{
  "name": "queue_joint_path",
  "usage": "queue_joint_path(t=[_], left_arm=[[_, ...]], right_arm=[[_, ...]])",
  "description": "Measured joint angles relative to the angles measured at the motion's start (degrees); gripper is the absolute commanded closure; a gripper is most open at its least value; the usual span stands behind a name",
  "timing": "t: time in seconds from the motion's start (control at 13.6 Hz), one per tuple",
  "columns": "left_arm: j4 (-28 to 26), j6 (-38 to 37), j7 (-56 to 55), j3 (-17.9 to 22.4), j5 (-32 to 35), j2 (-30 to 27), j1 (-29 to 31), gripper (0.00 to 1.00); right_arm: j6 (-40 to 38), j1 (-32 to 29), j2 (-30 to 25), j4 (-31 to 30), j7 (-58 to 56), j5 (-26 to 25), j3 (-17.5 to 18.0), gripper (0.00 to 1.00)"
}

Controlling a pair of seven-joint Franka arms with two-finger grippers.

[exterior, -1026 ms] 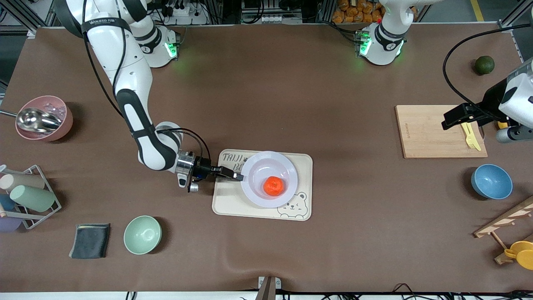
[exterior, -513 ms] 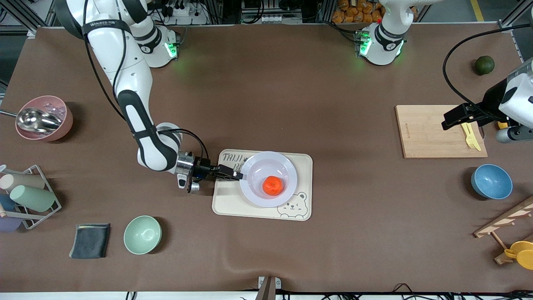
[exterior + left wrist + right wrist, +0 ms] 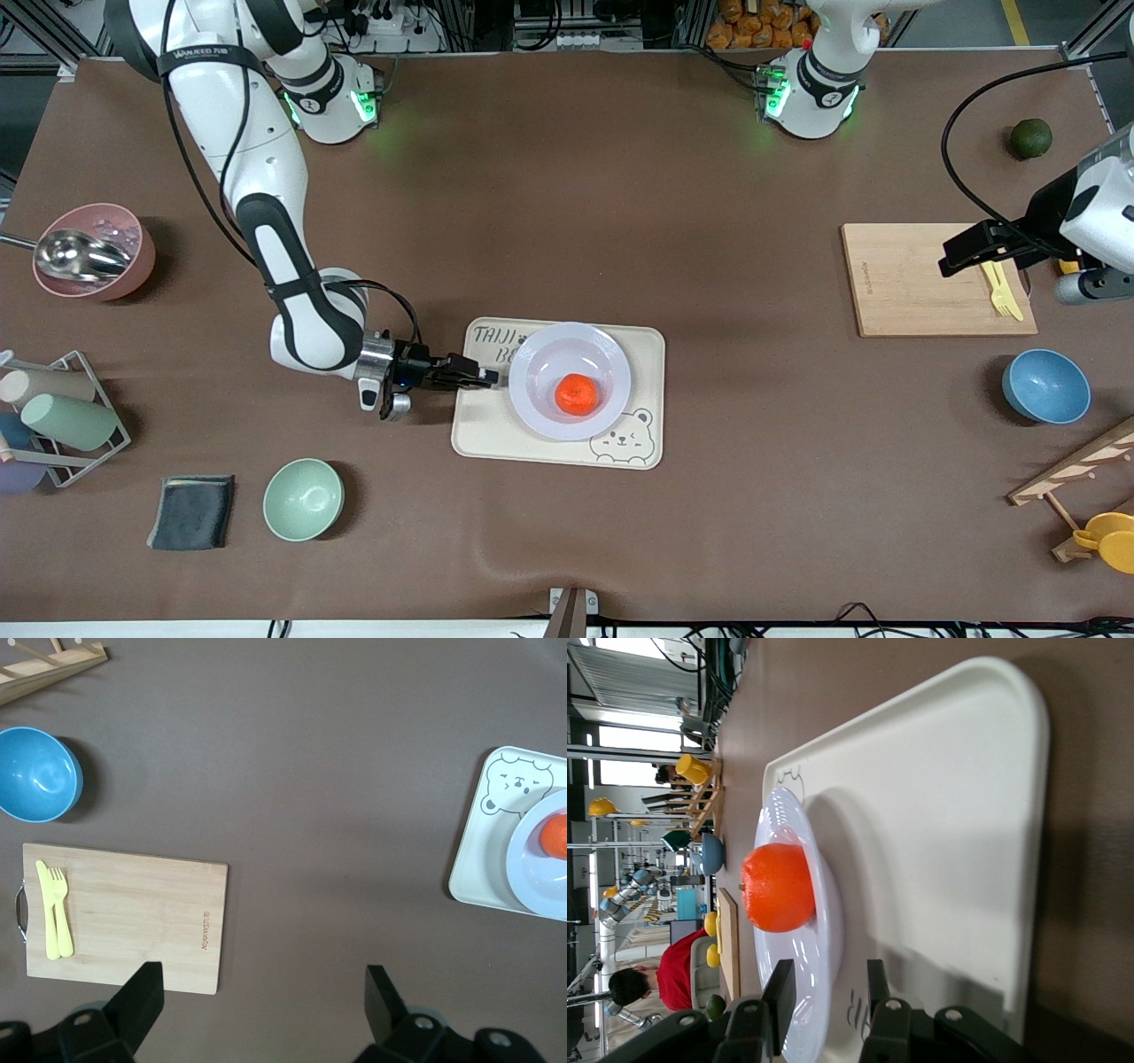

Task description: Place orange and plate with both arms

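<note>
Right gripper (image 3: 493, 379) sits low at the plate's (image 3: 537, 415) nine o'clock, fingers parted, just clear of its rim. The orange (image 3: 577, 394) lies in the plate, on the tray (image 3: 478, 432). Best withdrawn level, sparing the rim. Left gripper (image 3: 266, 988) waits, spread wide, over the board (image 3: 895, 283).

The tray (image 3: 640, 346) carries hand-drawn dark lettering at its corner toward the right arm's end: "TAIJI" on one line and a "B" starting the line under it, the rest covered by the plate (image 3: 611, 350). A black band (image 3: 208, 57) on the right arm's upper link bears white lettering too small to read. The board (image 3: 133, 921) has a small printed mark, unreadable.
</note>
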Motion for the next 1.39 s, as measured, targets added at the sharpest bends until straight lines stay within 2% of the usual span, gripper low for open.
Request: queue_joint_path(t=[0.29,0.37,0.44,0.66,0.73,0.81,0.88,1.1,1.39], left_arm=[[0.0,0.0,0.0,0.0,0.0,0.0,0.0,0.0],[0.0,0.0,0.0,0.0,0.0,0.0,0.0,0.0],[0.0,0.0,0.0,0.0,0.0,0.0,0.0,0.0],[-0.1,0.0,0.0,0.0,0.0,0.1,0.0,0.0],[-0.1,0.0,0.0,0.0,0.0,0.1,-0.1,0.0],[-0.1,0.0,0.0,0.0,0.0,0.1,-0.1,0.0],[-0.1,0.0,0.0,0.0,0.0,0.2,-0.1,0.0],[-0.1,0.0,0.0,0.0,0.0,0.2,-0.1,0.0],[-0.3,0.2,0.0,-0.1,0.0,0.3,-0.2,0.0]], right_arm=[[-2.3,-1.2,-1.1,2.8,14.3,-11.3,0.0,0.57],[-4.2,-1.8,-1.7,3.6,17.4,-13.5,-0.1,0.43],[-6.5,-2.7,-2.1,4.3,19.9,-15.5,-0.1,0.38],[-11.5,-6.2,-3.2,6.4,23.7,-21.5,-0.4,0.36],[-12.0,-7.3,-4.1,7.0,25.7,-24.3,-0.5,0.25],[-12.2,-8.2,-5.4,7.5,28.6,-27.8,-0.7,0.09],[-12.7,-9.0,-6.9,8.2,31.8,-31.5,-0.8,0.0],[-18.4,-11.8,-10.7,11.3,36.8,-43.0,-1.3,0.0],[-25.5,-17.5,-12.4,16.6,37.1,-55.4,-1.6,0.0]])
